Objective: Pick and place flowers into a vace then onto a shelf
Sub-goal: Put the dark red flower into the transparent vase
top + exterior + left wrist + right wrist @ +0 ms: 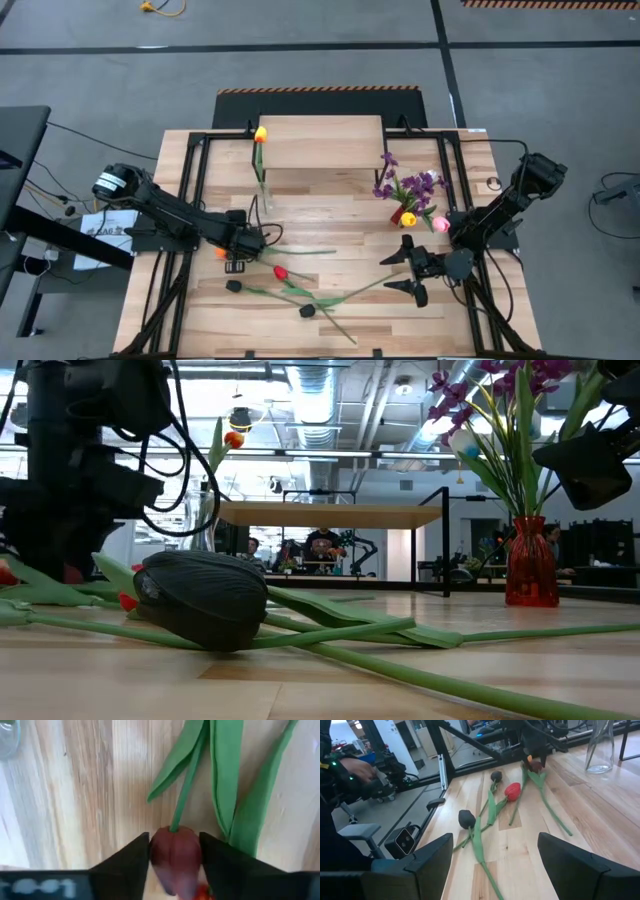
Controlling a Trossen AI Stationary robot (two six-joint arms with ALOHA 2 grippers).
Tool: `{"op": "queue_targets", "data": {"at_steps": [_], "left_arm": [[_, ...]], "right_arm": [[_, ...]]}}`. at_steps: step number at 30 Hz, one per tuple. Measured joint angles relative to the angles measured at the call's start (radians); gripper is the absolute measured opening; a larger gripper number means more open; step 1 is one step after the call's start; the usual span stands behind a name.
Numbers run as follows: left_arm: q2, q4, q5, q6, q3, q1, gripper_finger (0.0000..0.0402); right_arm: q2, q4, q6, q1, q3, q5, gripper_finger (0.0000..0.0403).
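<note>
L gripper (174, 851) jaws flank dark-red flower (176, 857)

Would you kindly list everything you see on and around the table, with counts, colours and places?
Loose flowers: five lying on the table front; one red, one orange, two black, one dark red between the left tool's fingers.
Clear vase: one, orange flower in it, beside the shelf.
Red vase: one, purple sprigs and pink and yellow heads, right side.
Shelf: one, light wood, table rear.
Left tool: around the dark red head.
Right tool: open, front right.
</note>
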Motion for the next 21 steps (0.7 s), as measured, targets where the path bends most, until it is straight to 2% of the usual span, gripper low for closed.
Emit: {"op": "queue_targets", "data": {"at_steps": [9,16,21], "left_arm": [[0.0,-0.096,-0.024,0.034,0.065,0.0,0.0016],[-0.001,-0.237,-0.129,0.035,0.144,-0.008,0.0013],[-0.001,-0.415,-0.191,0.034,0.236,-0.022,0.0004]], "right_arm": [[0.0,0.0,0.0,0.0,0.0,0.0,0.0286],[0.0,0.0,0.0,0.0,0.0,-0.002,0.0286],[0.0,0.0,0.0,0.0,0.0,-0.002,0.0286]]}}
